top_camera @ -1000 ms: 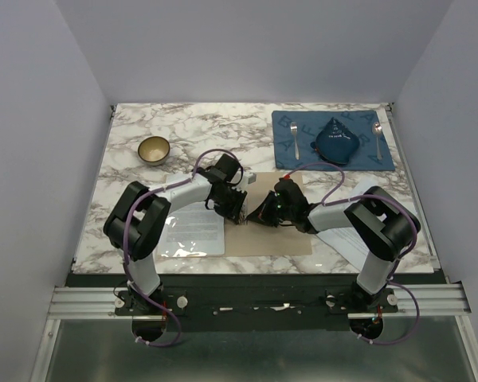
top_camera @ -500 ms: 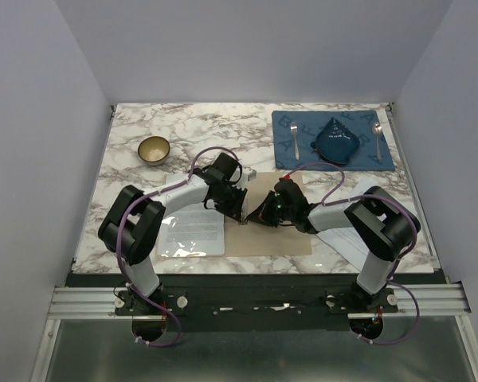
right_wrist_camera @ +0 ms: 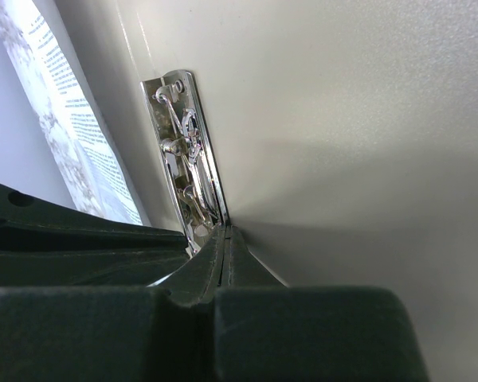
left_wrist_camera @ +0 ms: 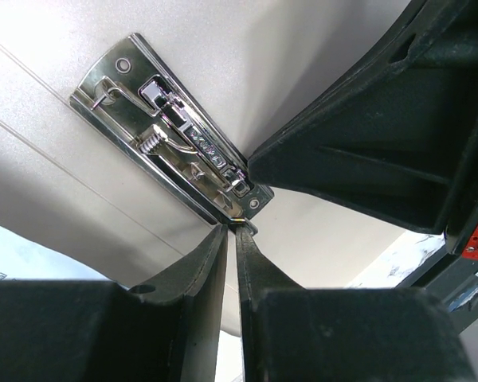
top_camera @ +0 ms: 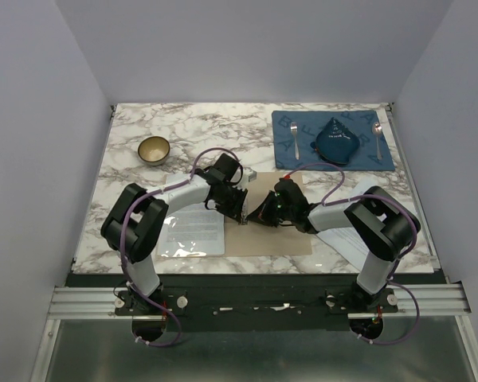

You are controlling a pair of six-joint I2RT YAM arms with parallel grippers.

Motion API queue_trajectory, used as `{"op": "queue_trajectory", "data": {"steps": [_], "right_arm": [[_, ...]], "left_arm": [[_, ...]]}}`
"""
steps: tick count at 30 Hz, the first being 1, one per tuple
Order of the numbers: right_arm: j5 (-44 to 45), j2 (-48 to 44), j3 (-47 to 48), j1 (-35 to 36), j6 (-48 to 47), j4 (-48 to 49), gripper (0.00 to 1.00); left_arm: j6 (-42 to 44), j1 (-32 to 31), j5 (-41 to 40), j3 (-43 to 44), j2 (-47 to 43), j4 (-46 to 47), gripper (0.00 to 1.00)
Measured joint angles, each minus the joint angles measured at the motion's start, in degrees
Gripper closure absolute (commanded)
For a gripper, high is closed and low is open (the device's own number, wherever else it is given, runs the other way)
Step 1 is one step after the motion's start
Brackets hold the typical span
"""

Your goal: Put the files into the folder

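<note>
The tan folder (top_camera: 283, 239) lies open at the table's front centre. The files (top_camera: 193, 231), white printed sheets, lie on its left leaf and also show in the right wrist view (right_wrist_camera: 56, 103). The metal clip (left_wrist_camera: 171, 139) sits along the spine and shows in the right wrist view too (right_wrist_camera: 183, 159). My left gripper (left_wrist_camera: 233, 227) is nearly closed, its tips pinching the clip's near end. My right gripper (right_wrist_camera: 225, 231) is shut, its tips touching the clip's end from the other side. Both grippers meet at the spine in the top view, left (top_camera: 240, 215) and right (top_camera: 255, 218).
A tan bowl (top_camera: 154, 149) stands at the back left. A blue placemat (top_camera: 285, 127) at the back right holds a fork (top_camera: 295, 139), a folded dark blue napkin (top_camera: 336, 142) and a spoon (top_camera: 377, 131). Walls close in the table on both sides.
The left arm's elbow swung slightly left and partly back. Both grippers stayed at the clip on the folder's spine.
</note>
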Motion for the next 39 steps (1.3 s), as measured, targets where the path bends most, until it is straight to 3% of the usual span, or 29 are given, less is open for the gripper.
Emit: {"op": "queue_trajectory", "data": {"steps": [12,16,22,39], "right_arm": [[0.0,0.0,0.0,0.0,0.0,0.0,1.0],[0.0,0.0,0.0,0.0,0.0,0.0,1.0],[0.0,0.0,0.0,0.0,0.1,0.0,1.0],[-0.1,0.4,0.0,0.0,0.6,0.5,1.0]], "left_arm": [[0.0,-0.6,-0.5,0.4,0.9,0.2,0.83],[-0.1,-0.6,-1.0,0.6,1.0,-0.1,0.9],[-0.4,-0.7,-1.2,1.2,1.7,-0.9,0.94],[-0.4,-1.1,-2.0,4.1,3.8,-4.3,0.97]]}}
